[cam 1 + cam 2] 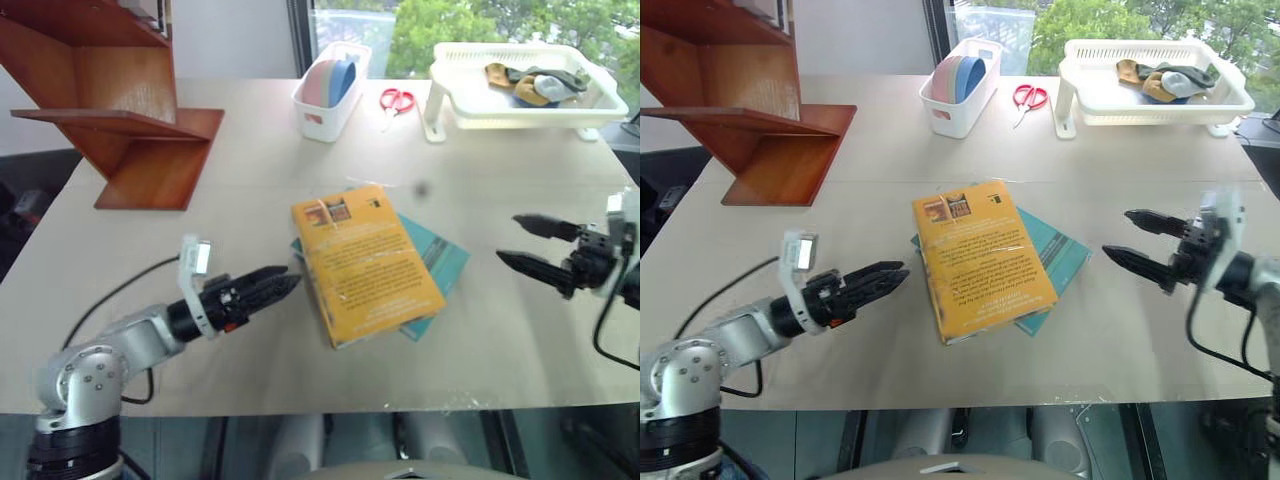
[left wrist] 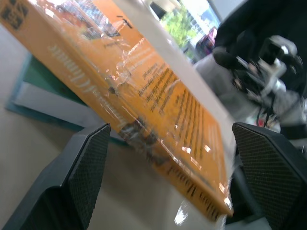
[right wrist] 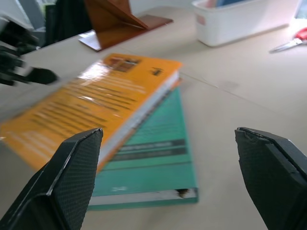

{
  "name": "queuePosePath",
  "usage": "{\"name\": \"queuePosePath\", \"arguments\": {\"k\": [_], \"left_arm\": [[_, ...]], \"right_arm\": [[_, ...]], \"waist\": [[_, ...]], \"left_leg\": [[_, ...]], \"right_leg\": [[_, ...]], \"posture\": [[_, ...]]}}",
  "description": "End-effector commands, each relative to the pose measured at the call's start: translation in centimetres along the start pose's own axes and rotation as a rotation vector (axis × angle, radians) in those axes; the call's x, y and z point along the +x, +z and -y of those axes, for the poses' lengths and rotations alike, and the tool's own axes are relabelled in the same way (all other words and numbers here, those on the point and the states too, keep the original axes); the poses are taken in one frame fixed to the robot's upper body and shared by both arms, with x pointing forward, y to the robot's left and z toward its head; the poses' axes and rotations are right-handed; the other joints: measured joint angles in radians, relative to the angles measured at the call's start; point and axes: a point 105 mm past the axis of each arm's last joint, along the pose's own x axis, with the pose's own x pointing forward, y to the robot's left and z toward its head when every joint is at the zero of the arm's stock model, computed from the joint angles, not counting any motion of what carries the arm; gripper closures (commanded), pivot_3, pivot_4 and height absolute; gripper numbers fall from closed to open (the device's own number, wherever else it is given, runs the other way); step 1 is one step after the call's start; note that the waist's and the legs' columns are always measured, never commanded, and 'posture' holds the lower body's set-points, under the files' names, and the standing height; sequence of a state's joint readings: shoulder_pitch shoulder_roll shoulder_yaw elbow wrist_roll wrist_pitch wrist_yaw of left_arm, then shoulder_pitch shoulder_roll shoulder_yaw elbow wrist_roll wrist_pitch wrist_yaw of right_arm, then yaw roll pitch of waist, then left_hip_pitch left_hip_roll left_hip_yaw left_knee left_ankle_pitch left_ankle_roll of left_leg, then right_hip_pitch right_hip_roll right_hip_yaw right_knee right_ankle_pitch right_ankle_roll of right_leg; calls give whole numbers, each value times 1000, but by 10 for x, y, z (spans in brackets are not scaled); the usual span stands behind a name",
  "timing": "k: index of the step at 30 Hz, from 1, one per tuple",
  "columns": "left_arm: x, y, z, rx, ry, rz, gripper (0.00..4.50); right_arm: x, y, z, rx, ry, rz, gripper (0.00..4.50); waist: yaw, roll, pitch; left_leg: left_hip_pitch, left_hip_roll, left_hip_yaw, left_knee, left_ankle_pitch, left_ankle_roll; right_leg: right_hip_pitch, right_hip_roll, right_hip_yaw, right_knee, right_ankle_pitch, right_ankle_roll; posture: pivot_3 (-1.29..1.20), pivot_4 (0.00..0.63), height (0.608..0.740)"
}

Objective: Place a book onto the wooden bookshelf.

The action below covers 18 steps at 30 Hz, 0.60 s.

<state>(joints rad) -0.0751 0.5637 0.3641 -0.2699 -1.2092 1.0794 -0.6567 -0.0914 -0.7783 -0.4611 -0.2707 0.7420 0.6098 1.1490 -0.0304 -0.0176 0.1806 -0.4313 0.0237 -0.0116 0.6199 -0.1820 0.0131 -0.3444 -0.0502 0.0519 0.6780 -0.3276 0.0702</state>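
The thick yellow-orange paperback book (image 1: 365, 262) is lying flat on the table (image 1: 250, 180), resting on a thinner teal book (image 1: 440, 262). Your left gripper (image 1: 283, 283) is hovering just beside the paperback's spine, jaws apart; your right gripper (image 1: 522, 243) is waiting well apart from it, jaws apart too. The reddish-brown wooden bookshelf (image 1: 120, 110) is standing well beyond the paperback. Its glossy cover may slip, or you may be dragging the teal book along.
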Motion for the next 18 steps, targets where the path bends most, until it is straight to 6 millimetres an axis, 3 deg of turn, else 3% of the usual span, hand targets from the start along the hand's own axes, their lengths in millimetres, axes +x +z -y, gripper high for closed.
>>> {"name": "queuePosePath", "arguments": {"k": [1, 5, 10, 14, 18], "left_arm": [[13, -6, -9, -139, -16, -1, 225], [26, -9, -26, -222, 1, -13, 225], [39, -10, -36, -281, -26, -27, 225], [45, -5, -34, -295, -65, -32, 1379], [40, -9, -28, -311, -102, -60, 3125]], "right_arm": [[-6, 26, -33, -34, 82, 28, 0], [-10, 34, -46, -28, 90, 41, 0], [-8, 37, -49, -36, 69, 56, 0], [-9, 35, -49, -35, 58, 52, 0], [-8, 33, -49, -37, 50, 51, 0]], "waist": [[2, 0, 0], [4, -1, 0], [16, -1, 0], [19, -1, 0], [19, -1, 0]], "left_leg": [[0, -1, 0, 0, 0, 0], [0, -1, 0, 1, 0, 0], [0, -1, 1, 2, 0, 0], [-1, -1, 0, 3, 0, 0], [-1, -1, 0, 2, 0, 0]], "right_leg": [[0, 0, 0, 0, 0, 0], [0, 0, 1, 0, 0, 0], [0, 1, 1, 0, 0, 0], [0, 1, 0, 0, 0, 0], [0, 0, 1, 0, 0, 0]], "posture": [[0, 150, 740], [0, 150, 740], [0, 150, 740], [0, 150, 740], [0, 150, 740]]}}
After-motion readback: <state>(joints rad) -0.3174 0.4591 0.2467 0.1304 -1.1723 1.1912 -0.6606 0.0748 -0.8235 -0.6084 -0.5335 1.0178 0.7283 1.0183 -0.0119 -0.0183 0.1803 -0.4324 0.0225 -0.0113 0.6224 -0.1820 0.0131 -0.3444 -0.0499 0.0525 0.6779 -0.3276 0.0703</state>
